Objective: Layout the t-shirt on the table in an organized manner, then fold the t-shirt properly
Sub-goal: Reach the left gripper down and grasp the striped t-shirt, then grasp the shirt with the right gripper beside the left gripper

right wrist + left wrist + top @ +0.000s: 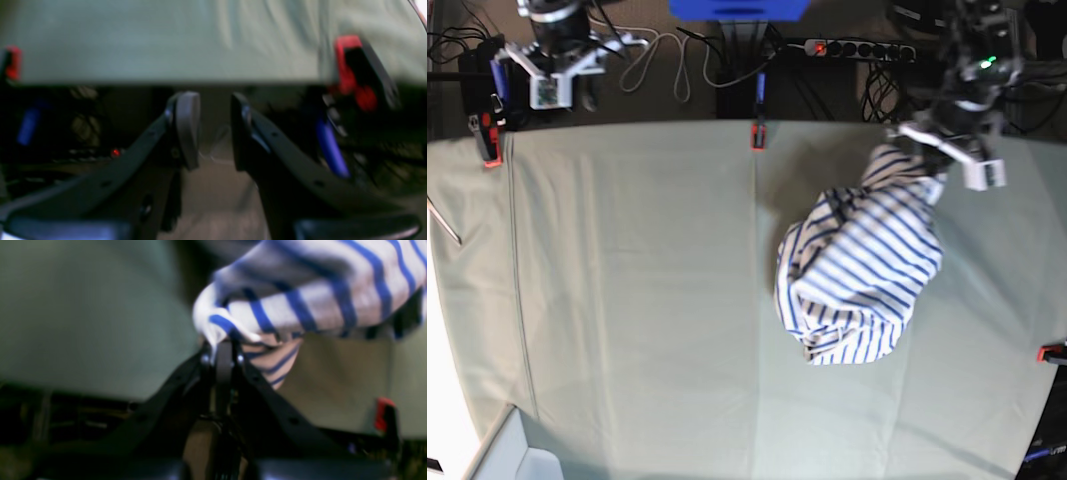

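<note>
My left gripper (223, 350) is clamped tight on a bunched fold of the white cotton t-shirt w/ thin blue stripes (859, 270), lifting that end up off the cloth. My right gripper (215, 130) is part open, nothing btwn the jaws, parked past the far edge near a red clamp (348, 63). The pale grey-green cloth table (627, 300) has lots of bare room on my right-arm side. Shirt's a crumpled heap twd my left-arm side, not spread out yet.
</note>
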### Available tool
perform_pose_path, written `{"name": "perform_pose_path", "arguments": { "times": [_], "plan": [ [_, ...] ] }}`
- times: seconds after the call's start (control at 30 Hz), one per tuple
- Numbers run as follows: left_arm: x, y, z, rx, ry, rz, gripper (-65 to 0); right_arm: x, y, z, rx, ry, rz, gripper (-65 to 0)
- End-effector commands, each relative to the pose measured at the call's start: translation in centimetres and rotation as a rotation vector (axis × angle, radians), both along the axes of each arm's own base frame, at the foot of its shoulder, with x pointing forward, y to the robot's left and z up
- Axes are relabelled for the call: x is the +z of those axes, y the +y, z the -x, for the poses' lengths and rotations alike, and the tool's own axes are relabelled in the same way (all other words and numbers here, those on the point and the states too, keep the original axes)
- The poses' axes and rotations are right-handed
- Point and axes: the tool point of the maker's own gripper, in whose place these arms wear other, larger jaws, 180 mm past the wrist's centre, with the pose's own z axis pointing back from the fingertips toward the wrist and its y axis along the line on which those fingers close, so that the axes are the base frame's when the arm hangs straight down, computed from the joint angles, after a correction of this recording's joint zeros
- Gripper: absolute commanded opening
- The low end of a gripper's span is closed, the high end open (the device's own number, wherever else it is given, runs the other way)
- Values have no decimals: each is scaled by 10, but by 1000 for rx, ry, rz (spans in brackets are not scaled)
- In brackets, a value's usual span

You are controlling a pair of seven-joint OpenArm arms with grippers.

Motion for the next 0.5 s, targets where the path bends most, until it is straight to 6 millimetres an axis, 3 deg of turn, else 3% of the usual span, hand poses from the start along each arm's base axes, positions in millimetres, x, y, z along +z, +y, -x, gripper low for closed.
{"name": "perform_pose_path", "arguments": {
  "times": [0.0,0.23,0.33,0.47],
  "plan": [
    [19,18,-6,44,-64,-26,-650,8,6,-9,26,-43,-9,-477],
    [50,91,1,242,-158,-54,-650,20,66,-60,198,-164,-101,-471],
    [50,101,5,268,-152,-74,-650,28,100,-81,272,-219,-150,-466],
    [51,107,10,284,-145,-86,-650,37,150,-102,390,-274,-213,-393]
  ]
}}
